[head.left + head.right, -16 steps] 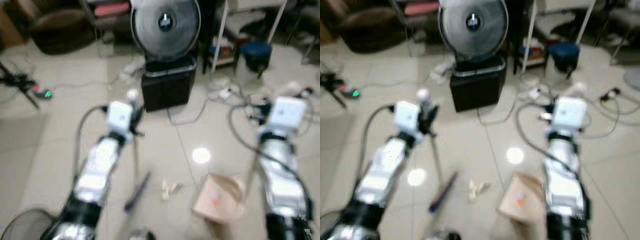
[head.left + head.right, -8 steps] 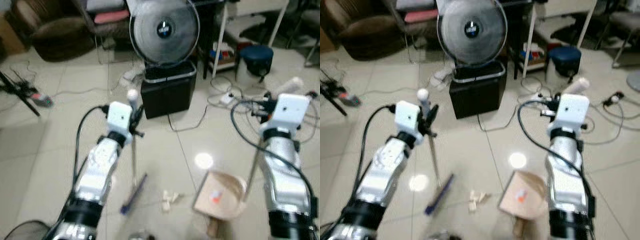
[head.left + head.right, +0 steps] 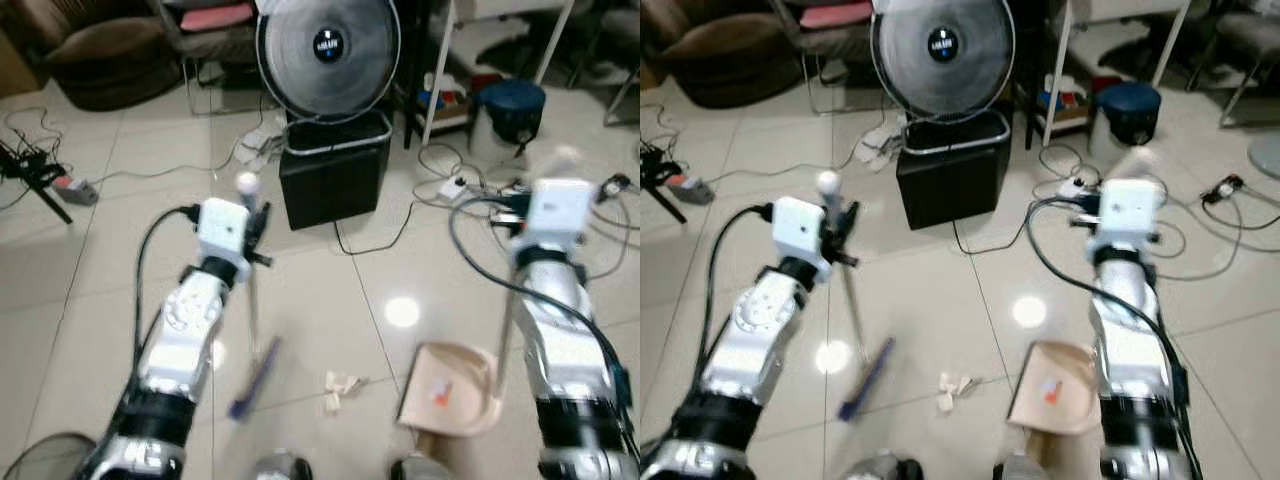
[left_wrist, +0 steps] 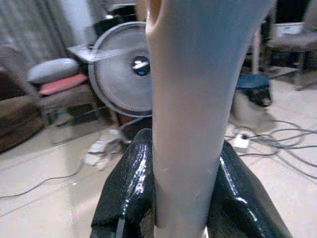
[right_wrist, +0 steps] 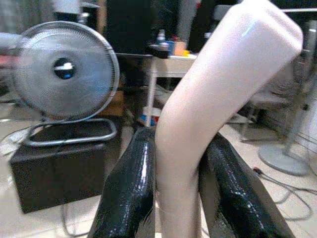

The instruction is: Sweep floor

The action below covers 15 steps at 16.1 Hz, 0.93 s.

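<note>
- Broom (image 3: 252, 330) stands on the pale tiled floor (image 3: 320, 280) ahead of the robot: thin pale handle with a rounded white knob at the top, blue bristle head low on the tiles, left of centre.
- Left gripper (image 3: 252, 222) is clamped on the broom's handle just below the knob; in the left wrist view both black fingers (image 4: 130, 183) press against either side of the pale shaft (image 4: 190, 99).
- Right gripper (image 5: 173, 188) is closed round the dustpan handle (image 5: 218, 94), a pale pink bent grip; black fingers sit tight on both sides of it.
- Dustpan (image 3: 450, 385), pinkish-beige, rests on the floor low and right of centre, beside the right arm, open mouth facing left. A small orange scrap lies inside it.
- Debris (image 3: 338, 386): a few small pale scraps on the tiles between the broom head and the dustpan, apart from both.
- Round fan (image 3: 328, 55) with grey grille stands on a black box (image 3: 333, 170) at the top centre, well beyond the broom.
- Cables (image 3: 470, 195) and a white power strip trail over the floor to the right of the box; a blue stool (image 3: 511, 105) stands near a white-legged table behind them.
- Brown sofa (image 3: 100, 60) sits far left at the back; a dark tripod leg and a small grey device lie on the tiles near the left edge.
- Bright ceiling-light glare shows on the tiles near the dustpan.
</note>
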Available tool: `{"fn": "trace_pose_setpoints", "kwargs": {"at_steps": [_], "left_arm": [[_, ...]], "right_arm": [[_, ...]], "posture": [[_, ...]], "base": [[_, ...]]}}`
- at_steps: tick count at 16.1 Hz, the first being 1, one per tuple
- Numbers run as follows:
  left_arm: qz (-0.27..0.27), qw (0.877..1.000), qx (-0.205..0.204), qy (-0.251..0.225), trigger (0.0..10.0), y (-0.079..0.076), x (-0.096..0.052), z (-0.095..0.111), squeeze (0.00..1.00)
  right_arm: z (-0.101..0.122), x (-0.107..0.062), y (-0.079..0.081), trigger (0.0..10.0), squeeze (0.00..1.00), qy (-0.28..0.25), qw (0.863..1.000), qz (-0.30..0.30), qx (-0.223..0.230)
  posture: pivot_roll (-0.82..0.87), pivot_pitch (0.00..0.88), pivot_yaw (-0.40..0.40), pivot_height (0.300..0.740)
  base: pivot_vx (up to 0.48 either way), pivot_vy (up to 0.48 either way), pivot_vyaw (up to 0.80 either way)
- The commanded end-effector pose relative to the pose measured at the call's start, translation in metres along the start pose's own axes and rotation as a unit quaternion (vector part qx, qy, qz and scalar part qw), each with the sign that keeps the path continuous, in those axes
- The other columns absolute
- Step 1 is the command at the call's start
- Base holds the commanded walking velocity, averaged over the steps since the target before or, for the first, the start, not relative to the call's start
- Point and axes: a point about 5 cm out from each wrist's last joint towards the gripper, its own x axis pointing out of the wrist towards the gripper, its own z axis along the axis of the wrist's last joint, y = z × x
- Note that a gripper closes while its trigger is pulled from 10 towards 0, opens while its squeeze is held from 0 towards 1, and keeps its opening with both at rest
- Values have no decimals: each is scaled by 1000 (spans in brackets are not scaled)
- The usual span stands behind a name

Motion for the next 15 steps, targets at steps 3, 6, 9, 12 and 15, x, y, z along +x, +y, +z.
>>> {"fn": "trace_pose_setpoints", "kwargs": {"at_steps": [3, 6, 9, 12, 15], "left_arm": [[35, 999, 4, -20, 10000, 5, 2, -1, 0], [34, 999, -1, -28, 10000, 1, 1, -3, 0], [32, 998, -5, -61, 10000, -4, 3, 3, 0], [30, 996, -2, -85, 10000, -9, 7, 8, 0], [25, 995, 8, -91, 10000, -11, 9, 9, 0]], "right_arm": [[3, 9, 9, 10000, 0, -37, 999, 32, -20], [2, 16, 16, 10000, 0, -41, 997, 53, -39], [10, 28, 26, 10000, 0, -71, 994, 69, -41], [12, 38, 33, 10000, 0, -83, 993, 77, -45], [14, 44, 43, 10000, 0, -87, 991, 91, -55]], "posture": [[50, 217, 56, 740], [46, 263, 51, 740], [66, 324, 46, 740], [68, 366, 48, 740], [78, 390, 49, 740]], "base": [[0, 0, 0], [0, 0, 0], [0, 0, 0], [0, 0, 0], [0, 0, 0]]}}
